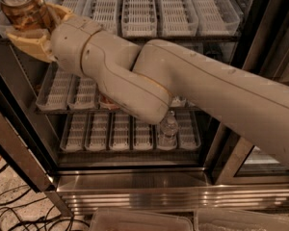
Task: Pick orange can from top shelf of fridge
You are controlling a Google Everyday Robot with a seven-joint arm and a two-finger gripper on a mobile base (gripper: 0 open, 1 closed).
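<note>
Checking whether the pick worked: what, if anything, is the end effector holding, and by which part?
The end effector, at upper left before the top shelf, grips the orange can by the sides of its lower body.

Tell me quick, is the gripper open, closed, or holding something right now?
The gripper: closed on the can, at the left end of the top shelf.

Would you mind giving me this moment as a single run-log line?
gripper: top left, shut on orange can | position: left front of shelf, top tier of fridge | step: grasped
</note>
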